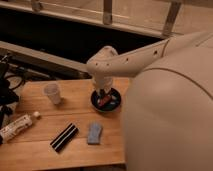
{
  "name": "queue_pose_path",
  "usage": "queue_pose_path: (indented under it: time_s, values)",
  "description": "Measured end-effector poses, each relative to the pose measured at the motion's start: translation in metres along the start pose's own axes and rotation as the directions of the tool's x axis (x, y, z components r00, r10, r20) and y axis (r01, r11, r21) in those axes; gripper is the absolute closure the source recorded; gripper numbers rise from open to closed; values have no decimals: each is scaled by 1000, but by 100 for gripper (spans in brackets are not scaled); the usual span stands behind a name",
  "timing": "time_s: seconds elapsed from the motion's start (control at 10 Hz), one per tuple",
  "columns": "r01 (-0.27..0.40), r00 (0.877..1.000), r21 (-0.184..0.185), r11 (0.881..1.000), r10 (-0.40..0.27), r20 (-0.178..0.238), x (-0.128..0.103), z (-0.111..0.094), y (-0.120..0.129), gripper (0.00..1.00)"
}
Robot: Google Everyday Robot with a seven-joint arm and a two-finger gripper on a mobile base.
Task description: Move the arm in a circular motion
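Observation:
The arm is a cream-white tube coming off the top of the robot's very large body, which fills the right side of the camera view. Its upper segment with small dark holes runs left to a bulbous elbow joint. From the joint a short white link drops down to the gripper, a small part hanging well above the dark bowl. The gripper holds nothing that I can see.
On the wooden table stand a clear plastic cup, a white bottle lying on its side, a black striped bar and a blue-grey sponge. The bowl holds something red. Dark gear sits at the left edge.

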Motion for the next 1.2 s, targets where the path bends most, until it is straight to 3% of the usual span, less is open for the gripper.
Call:
queue_pose_path:
  time_s: [0.6, 0.8, 1.2]
  values:
    - [16, 1000, -16, 1000, -17, -7, -3, 1, 9, 0]
    - [0, 1000, -5, 1000, 0, 2, -3, 1, -7, 0]
    - [8, 1000, 7, 1000, -8, 4, 3, 0, -9, 0]
